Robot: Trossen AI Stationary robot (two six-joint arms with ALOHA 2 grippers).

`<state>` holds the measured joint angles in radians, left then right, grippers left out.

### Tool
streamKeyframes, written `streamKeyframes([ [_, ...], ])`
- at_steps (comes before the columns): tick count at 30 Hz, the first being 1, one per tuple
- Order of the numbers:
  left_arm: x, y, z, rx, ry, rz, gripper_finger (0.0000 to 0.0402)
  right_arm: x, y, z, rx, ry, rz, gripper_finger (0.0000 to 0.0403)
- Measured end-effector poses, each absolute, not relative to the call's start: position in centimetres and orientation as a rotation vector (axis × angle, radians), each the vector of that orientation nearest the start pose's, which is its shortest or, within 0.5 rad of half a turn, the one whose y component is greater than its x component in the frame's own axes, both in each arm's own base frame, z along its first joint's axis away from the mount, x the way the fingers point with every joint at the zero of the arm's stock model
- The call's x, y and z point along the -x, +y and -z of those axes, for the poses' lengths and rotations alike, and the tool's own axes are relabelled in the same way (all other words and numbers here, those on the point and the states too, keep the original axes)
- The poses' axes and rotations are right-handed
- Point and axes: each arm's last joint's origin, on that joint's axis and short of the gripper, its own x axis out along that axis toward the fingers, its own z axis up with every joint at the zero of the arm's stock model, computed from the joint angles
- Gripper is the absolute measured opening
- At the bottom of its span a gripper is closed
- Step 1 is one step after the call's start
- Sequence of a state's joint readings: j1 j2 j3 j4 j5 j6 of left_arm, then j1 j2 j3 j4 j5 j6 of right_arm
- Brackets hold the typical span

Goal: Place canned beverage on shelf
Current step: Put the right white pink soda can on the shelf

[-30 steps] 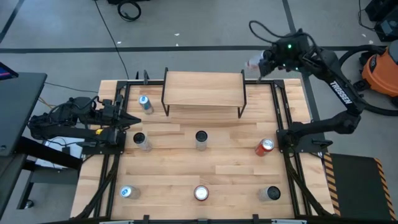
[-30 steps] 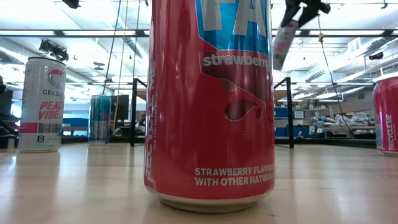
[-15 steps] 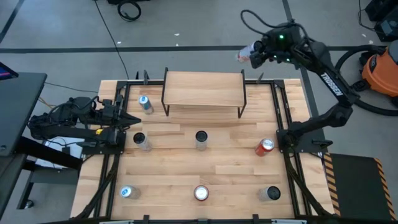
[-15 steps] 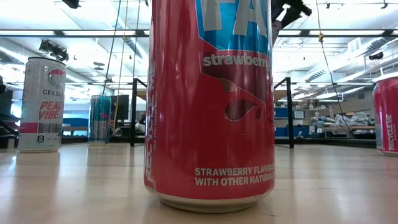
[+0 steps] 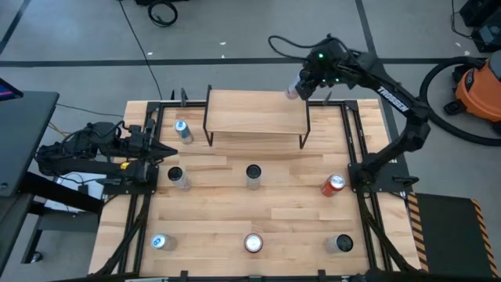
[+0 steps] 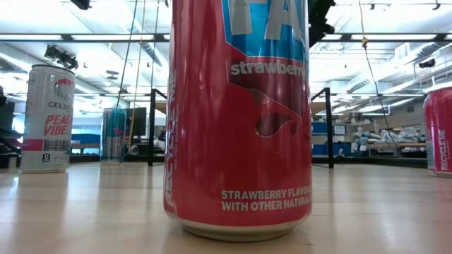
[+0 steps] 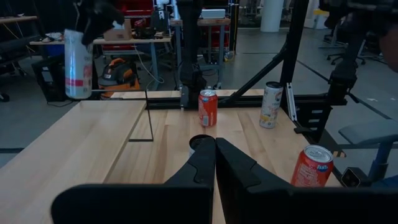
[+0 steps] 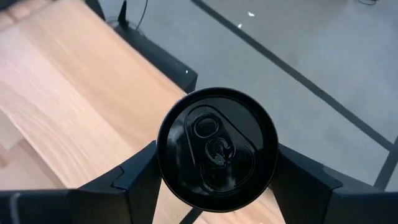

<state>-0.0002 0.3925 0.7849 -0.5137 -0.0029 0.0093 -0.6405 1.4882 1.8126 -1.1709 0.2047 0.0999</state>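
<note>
High view: showed right pincer (image 5: 296, 88) clamped on slim white-and-pink beverage can (image 5: 293, 92), held over far right corner of light wooden shelf (image 5: 255, 112). Left pincer (image 5: 166, 150) parked closed at bench's (image 5: 290, 211) left edge. Risked toppling off if released so near the rim.

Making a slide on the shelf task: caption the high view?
Right gripper carries a can over the shelf's back right corner; left arm waits.
</note>
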Motion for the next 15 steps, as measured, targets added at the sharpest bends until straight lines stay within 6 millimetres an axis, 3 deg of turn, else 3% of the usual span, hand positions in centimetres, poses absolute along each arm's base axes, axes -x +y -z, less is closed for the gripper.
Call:
streamKeyframes([
  [15,-7.6,0.0,-34.2,0.016,0.122,-0.004,0.0016,-22.8,-17.2,-41.3,-0.248,0.947,0.792,0.0259],
])
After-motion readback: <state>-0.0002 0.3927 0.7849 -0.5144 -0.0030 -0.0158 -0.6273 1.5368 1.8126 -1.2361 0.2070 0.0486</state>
